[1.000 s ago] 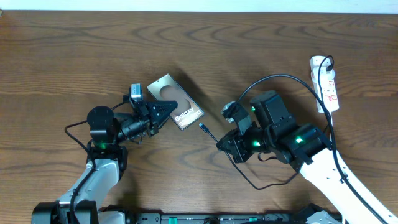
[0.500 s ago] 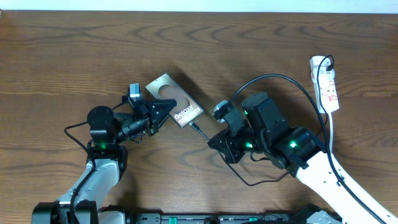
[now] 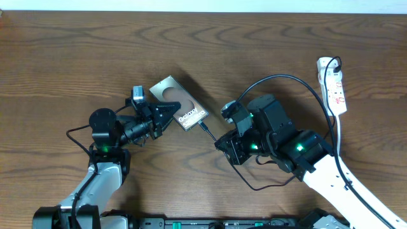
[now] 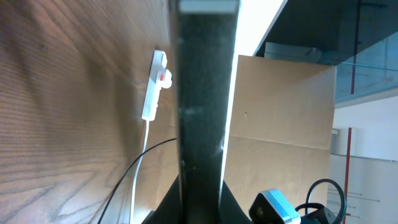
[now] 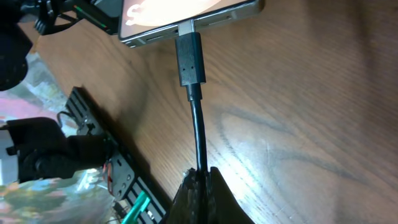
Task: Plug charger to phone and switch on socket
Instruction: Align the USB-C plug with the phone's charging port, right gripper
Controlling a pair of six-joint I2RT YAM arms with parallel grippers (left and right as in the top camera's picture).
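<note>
Just beyond right fingers (image 5: 212,200), charger (image 5: 189,61) against phone (image 5: 186,14)

Black arms (image 3: 105,127), white lower links (image 3: 346,187) (small green lights (image 3: 304,142))

**Overhead view:** looks straight down from well above the tabletop (image 3: 76,51). The arms enter from 6 o'clock, the phone (image 3: 179,103) lies near centre and the socket (image 3: 333,84) toward 3 o'clock.

**Left wrist view:** low and rolled sideways, facing across the wood to the same socket (image 4: 155,84).

**Right wrist view:** very near, looking past the right gripper (image 5: 199,177) along the charger (image 5: 196,112) toward 12 o'clock, to the same phone (image 5: 186,15).
</note>
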